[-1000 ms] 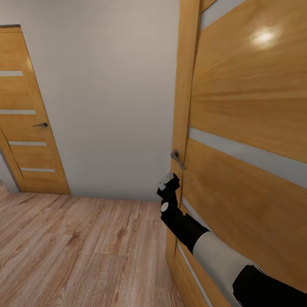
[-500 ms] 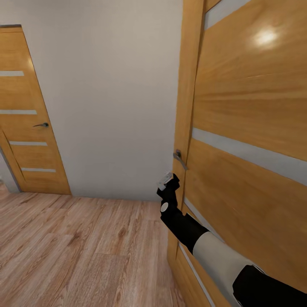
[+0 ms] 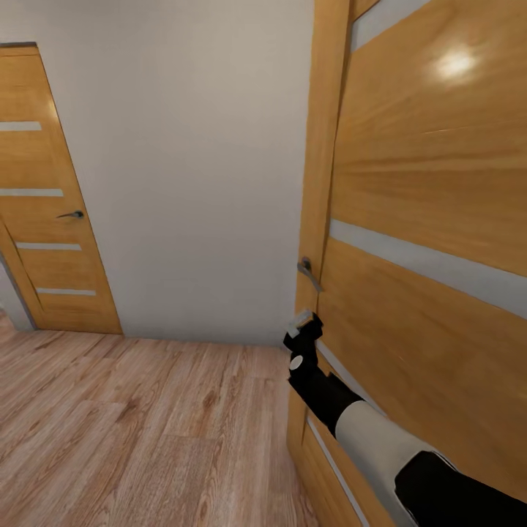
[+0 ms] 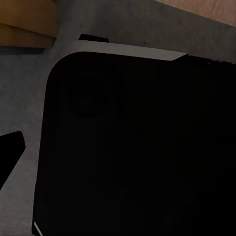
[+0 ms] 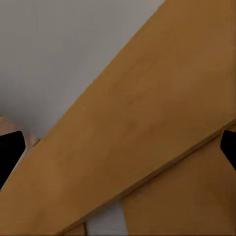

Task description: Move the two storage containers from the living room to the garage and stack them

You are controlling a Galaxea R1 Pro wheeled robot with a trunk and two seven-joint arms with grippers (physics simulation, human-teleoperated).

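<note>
Though its fingers hide, the right claw (image 3: 306, 322) nears the door handle (image 3: 308, 272) — door (image 3: 424, 219) cropped

Even bright light – glare spot on near door (image 3: 454, 66); left wrist view dark.

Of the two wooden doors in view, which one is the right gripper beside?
The near door at the head view's right: the right gripper hangs just below its lever handle. The far door stands across the wood-plank floor.

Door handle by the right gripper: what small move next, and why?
Probably move the right gripper to the right, below the door handle, and push the door further open. The gripper sits just below the handle, fingertips spread wide in the wrist view and holding nothing, facing the near door.
</note>
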